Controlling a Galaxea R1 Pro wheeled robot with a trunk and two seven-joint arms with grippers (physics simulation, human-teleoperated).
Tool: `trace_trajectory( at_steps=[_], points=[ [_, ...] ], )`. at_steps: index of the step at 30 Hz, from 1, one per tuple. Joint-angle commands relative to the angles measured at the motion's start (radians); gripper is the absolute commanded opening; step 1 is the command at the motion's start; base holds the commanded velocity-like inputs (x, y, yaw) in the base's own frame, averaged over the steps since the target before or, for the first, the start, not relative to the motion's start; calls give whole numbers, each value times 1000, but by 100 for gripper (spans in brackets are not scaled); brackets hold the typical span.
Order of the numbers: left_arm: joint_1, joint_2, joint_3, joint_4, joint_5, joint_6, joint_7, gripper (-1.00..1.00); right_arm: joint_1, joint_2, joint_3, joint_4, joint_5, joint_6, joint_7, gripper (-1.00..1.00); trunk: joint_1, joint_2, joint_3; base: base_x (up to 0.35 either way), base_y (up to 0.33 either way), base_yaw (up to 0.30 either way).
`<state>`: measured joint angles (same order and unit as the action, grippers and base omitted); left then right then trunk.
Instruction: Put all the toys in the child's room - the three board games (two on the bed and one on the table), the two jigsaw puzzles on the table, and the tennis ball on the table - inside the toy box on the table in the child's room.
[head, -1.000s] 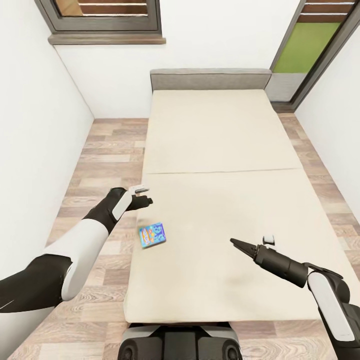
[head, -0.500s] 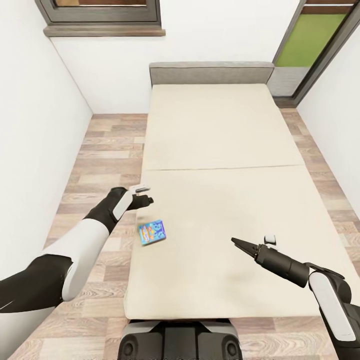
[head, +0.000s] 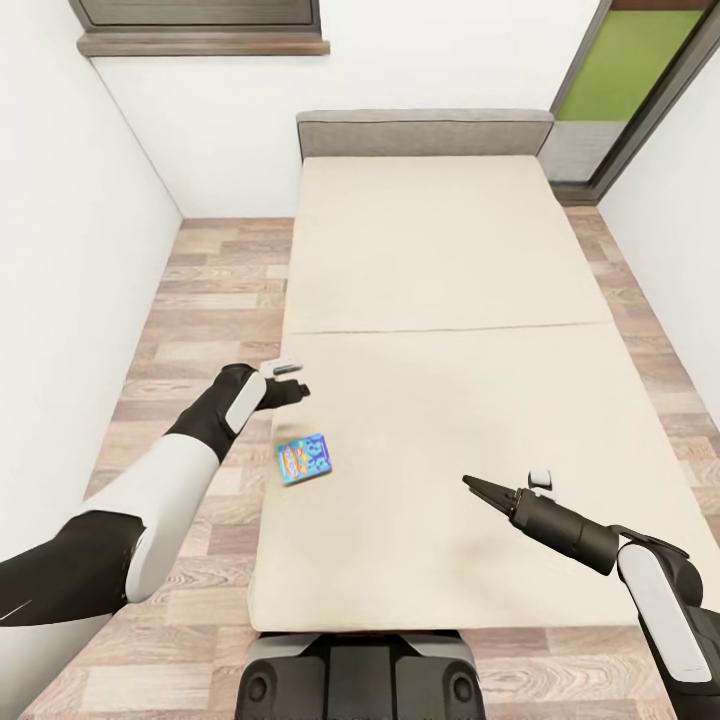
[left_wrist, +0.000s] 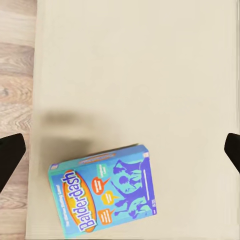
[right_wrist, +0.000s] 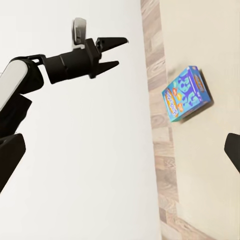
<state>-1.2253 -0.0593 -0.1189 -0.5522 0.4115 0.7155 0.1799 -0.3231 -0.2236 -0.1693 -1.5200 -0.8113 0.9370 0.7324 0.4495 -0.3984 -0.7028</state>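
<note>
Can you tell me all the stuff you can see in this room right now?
board game: one, blue box reading Balderdash, lying flat on the bed near its left edge
bed: one, beige mattress, grey headboard against the far wall
floor: wood planks, on both sides of the bed
walls: white, left, far and right
windows: two, grey frames, one far left, one far right with green behind it
left gripper: one, black, open, empty, above the bed's left edge beyond the game
right gripper: one, black, over the mattress, empty
</note>
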Motion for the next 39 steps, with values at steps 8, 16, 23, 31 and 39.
trace_trajectory(
  at_steps=[8,16,23,31,39],
  points=[
    [0,-1,-5,-28,10,31,10,100,-1,1,-1,0,1,5,3,100,0,-2,-14,0,0,0],
    [0,-2,-4,-32,10,34,10,100,-1,1,-1,0,1,5,3,100,0,-2,-28,0,0,0],
    [-1,-2,-5,-34,10,35,10,100,-1,0,-1,0,1,5,3,100,0,-2,-39,0,0,0],
    [-2,-2,-4,-48,10,36,10,100,-1,0,-1,0,3,5,5,100,0,-2,-52,0,0,0],
    [-2,-2,-3,-50,10,36,10,100,-1,0,-1,0,3,5,6,100,0,-2,-66,0,0,0]
  ],
)
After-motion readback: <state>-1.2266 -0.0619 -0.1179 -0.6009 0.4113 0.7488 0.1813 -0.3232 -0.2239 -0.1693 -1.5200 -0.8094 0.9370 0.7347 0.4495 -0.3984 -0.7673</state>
